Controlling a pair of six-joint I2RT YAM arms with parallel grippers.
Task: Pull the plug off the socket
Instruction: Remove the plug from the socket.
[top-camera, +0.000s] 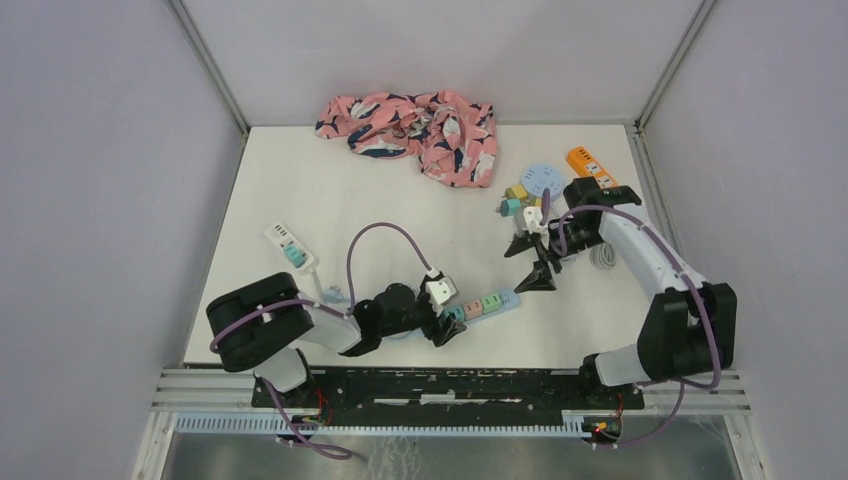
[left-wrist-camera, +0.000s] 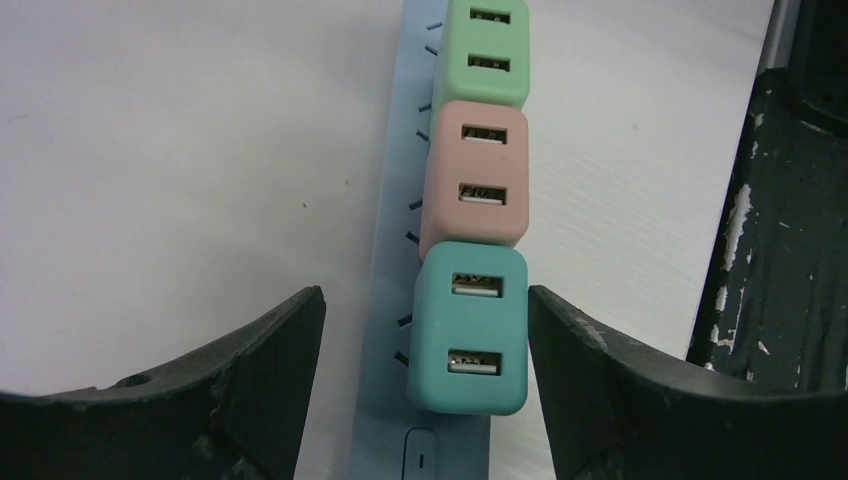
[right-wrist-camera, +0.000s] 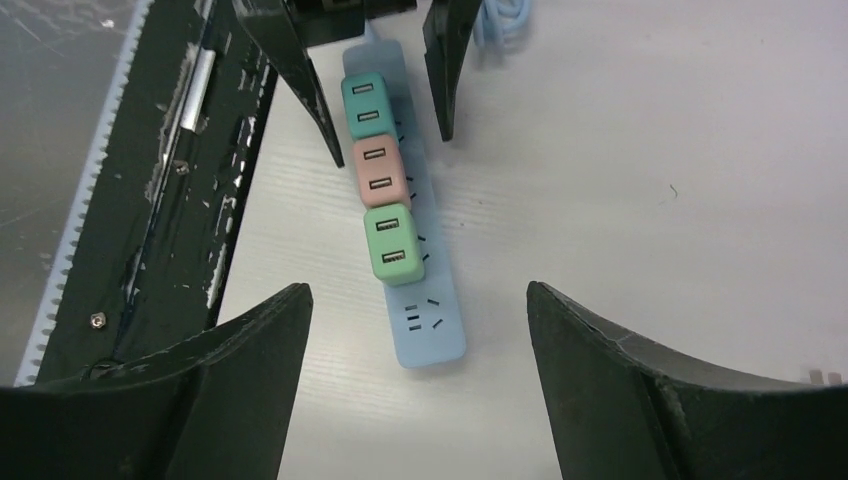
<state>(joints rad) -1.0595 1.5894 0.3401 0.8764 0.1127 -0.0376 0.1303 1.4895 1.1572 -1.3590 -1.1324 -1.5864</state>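
A light blue power strip, the socket (left-wrist-camera: 392, 250), lies on the white table with three cube plugs in a row: teal (left-wrist-camera: 467, 330), pink (left-wrist-camera: 475, 175) and green (left-wrist-camera: 487, 50). My left gripper (left-wrist-camera: 425, 310) is open and straddles the teal plug. Its right finger (left-wrist-camera: 600, 380) sits right against the plug's side and its left finger (left-wrist-camera: 250, 370) stands well apart. In the right wrist view the same strip (right-wrist-camera: 432, 325) shows its bare end beyond the green plug (right-wrist-camera: 392, 243). My right gripper (right-wrist-camera: 418, 295) hangs open above that end, holding nothing.
A pink floral cloth (top-camera: 410, 125) lies at the back. A white strip with a teal plug (top-camera: 288, 247) is at the left. An orange strip (top-camera: 590, 165), a round blue socket (top-camera: 540, 180) and loose plugs (top-camera: 513, 200) sit at the back right. A black rail (top-camera: 450, 385) runs along the near edge.
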